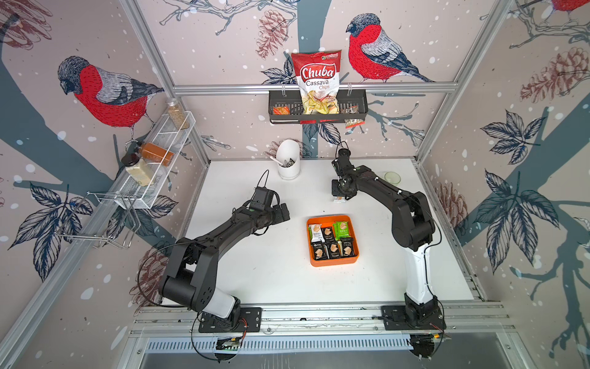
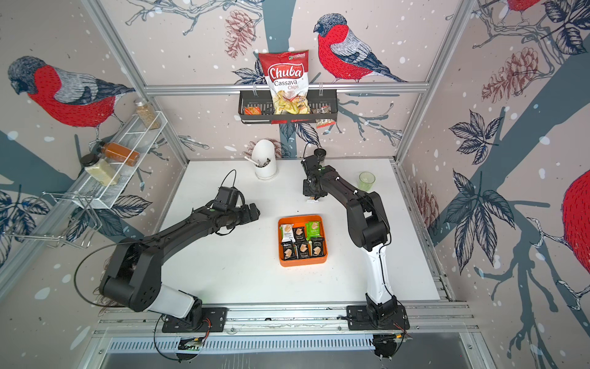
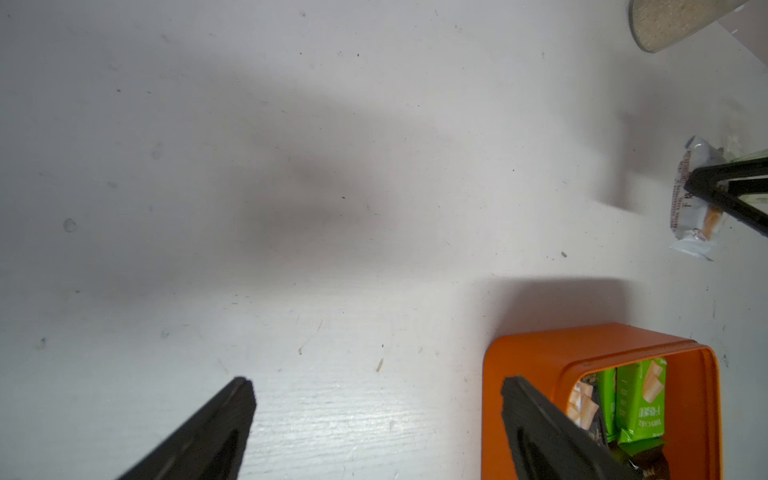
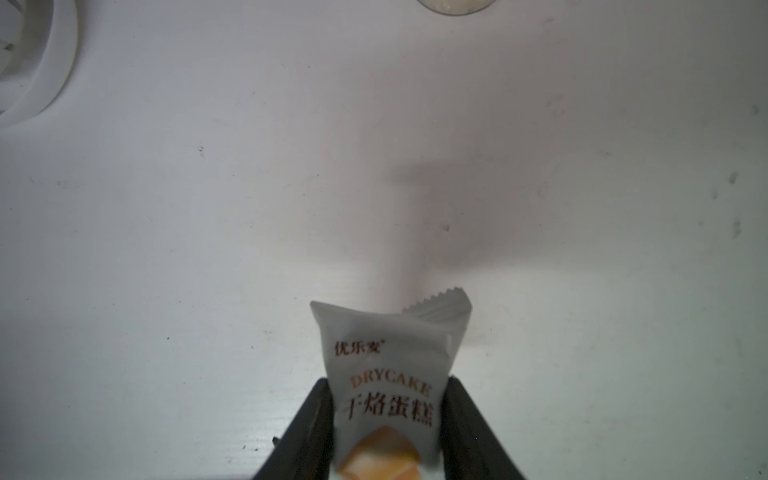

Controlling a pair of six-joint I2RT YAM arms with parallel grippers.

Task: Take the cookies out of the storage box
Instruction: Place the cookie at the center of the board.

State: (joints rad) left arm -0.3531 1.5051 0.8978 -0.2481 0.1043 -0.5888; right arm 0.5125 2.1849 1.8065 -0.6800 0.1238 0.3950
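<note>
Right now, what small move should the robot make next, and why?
Probably lower the right claw to the table and open it. It grips a white cookie packet that is already outside the orange storage box, over bare tabletop, so releasing it there seems the natural step.

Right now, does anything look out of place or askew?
Yes. A snack packet sticks out below one end of the wall basket instead of lying inside. On the wire rack, the orange bottle lies on its side.

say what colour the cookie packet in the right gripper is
The cookie packet is white with brown lettering; clearest in right wrist view.
</note>
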